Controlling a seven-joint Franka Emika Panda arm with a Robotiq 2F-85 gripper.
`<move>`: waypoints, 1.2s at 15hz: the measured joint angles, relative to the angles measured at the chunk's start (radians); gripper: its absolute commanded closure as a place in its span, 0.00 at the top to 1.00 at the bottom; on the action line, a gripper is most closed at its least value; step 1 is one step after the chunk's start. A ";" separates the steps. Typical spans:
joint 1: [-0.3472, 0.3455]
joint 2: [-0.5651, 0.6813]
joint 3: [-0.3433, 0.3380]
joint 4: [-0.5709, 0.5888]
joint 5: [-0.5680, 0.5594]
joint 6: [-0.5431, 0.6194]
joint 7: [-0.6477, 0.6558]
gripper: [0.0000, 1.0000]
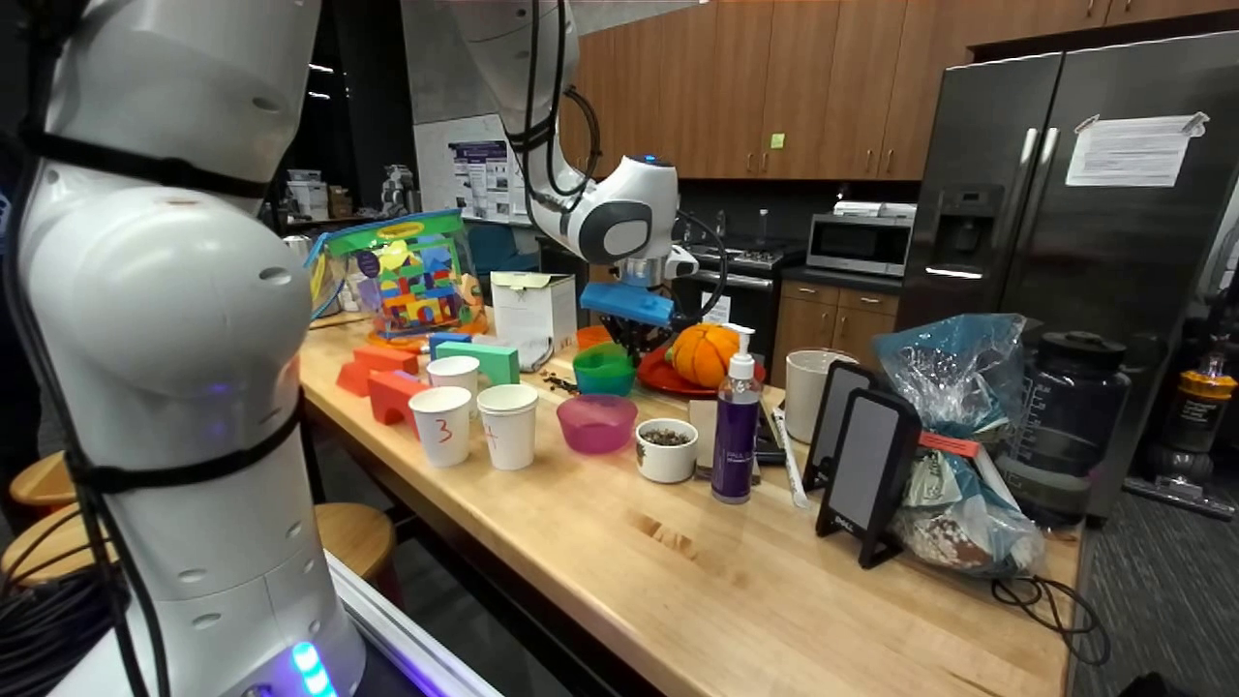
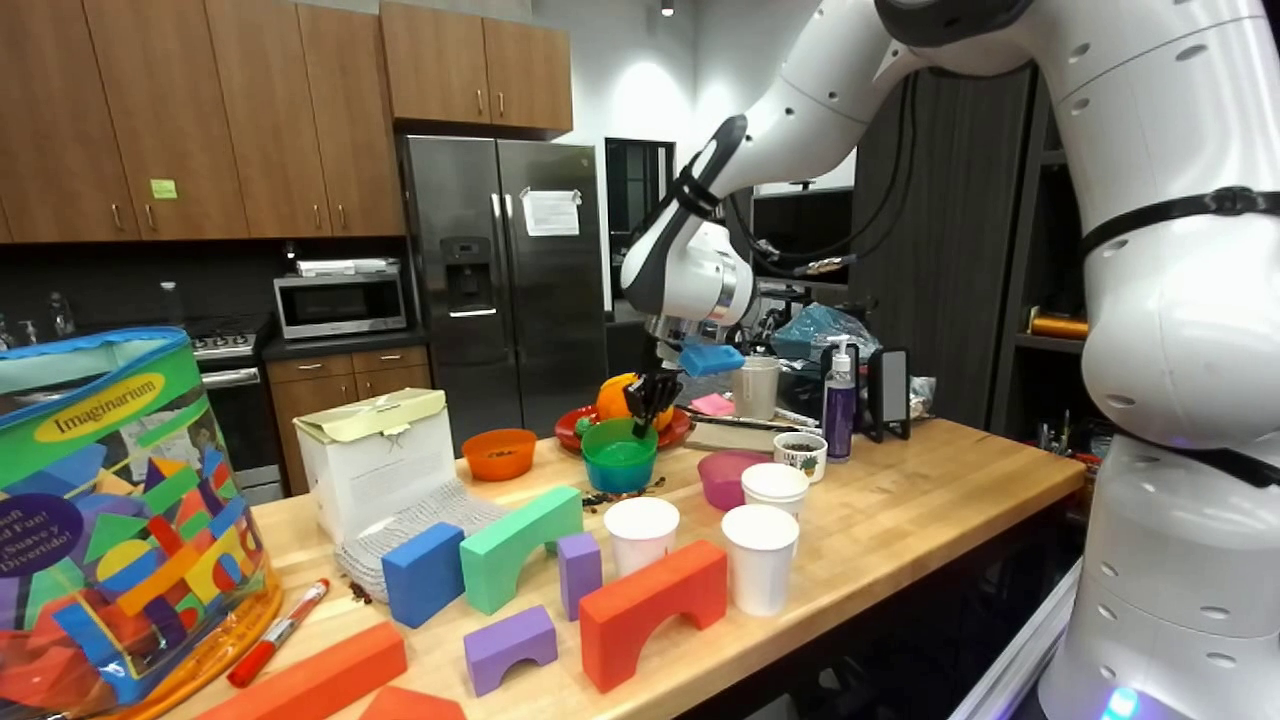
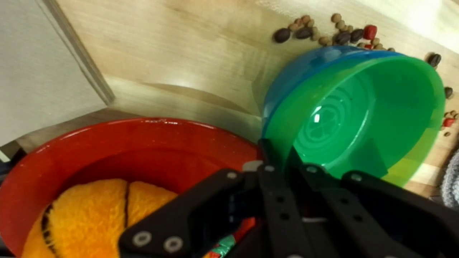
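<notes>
1. Since the pincer [image 3: 280, 150] has one finger inside the green bowl [image 3: 405, 93] and one outside, I read it as straddling the wall at the rim, a part thin enough to sit loose between the fingers.
2. Lower part of the green bowl sits in the blue bowl [image 3: 287, 82], on the bench [image 2: 920, 480]; nesting probably steadies it. Whether fully seated, cannot tell.
3. Beans and seeds [image 3: 343, 37] lie loose beside the blue bowl.
4. Close by: red dish [image 3: 107, 143] carrying a plush pumpkin [image 3: 104, 215]; raised rim likely stops rolling.
5. Farther out: pink bowl [image 1: 597, 431]; orange bowl [image 2: 500, 468]; paper cup [image 1: 441, 426] marked 3, upright on its base.
</notes>
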 measured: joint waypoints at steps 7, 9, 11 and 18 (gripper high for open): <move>-0.001 -0.002 0.009 0.014 -0.060 0.002 0.038 0.87; -0.001 -0.005 0.011 0.015 -0.078 0.005 0.048 1.00; 0.001 -0.012 0.012 0.013 -0.106 0.007 0.063 1.00; 0.005 -0.097 0.021 -0.053 -0.175 -0.048 0.059 1.00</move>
